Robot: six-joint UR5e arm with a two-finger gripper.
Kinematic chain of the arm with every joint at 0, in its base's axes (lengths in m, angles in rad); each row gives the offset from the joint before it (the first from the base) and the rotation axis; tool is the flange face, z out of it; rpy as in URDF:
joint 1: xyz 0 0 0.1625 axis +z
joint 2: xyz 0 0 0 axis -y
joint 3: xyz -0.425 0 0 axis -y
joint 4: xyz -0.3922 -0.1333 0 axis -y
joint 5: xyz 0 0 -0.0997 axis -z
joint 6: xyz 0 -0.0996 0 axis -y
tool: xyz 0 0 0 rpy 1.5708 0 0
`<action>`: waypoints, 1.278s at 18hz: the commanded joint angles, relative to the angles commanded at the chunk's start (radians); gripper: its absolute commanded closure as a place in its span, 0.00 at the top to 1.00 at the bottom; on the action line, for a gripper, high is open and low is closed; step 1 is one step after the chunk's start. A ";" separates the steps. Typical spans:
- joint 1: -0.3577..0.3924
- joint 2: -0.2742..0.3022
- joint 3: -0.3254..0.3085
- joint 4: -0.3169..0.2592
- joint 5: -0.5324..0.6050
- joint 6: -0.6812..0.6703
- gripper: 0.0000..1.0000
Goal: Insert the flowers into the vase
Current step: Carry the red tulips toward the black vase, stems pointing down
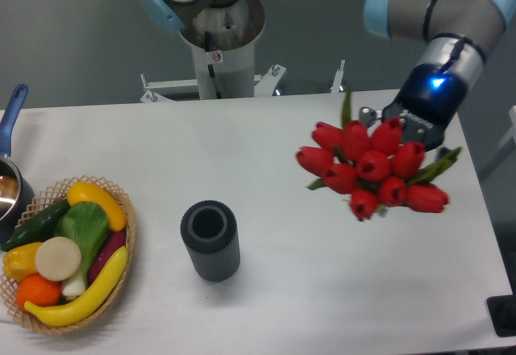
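The flowers [371,166], a tight bunch of red tulip buds with green leaves, hang in the air over the right half of the white table [322,290]. My gripper [413,126] sits right behind the bunch; its black body with a blue light shows, but the buds hide its fingers. The stems are held there, since the bunch travels with it. The vase [210,240], dark grey, ribbed and cylindrical, stands upright left of centre with its round mouth open. It lies well to the lower left of the bunch.
A woven basket [130,219] of vegetables and fruit sits at the left front edge. A pot with a blue handle [11,113] pokes in at the far left. The arm's base column [218,48] stands behind the table. A black block [505,315] lies off the right front corner.
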 joint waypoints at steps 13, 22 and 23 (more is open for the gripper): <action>-0.161 0.077 -0.169 0.000 -0.140 0.055 0.33; -0.186 0.098 -0.227 0.000 -0.137 0.057 0.34; -0.187 0.095 -0.227 0.000 -0.137 0.057 0.34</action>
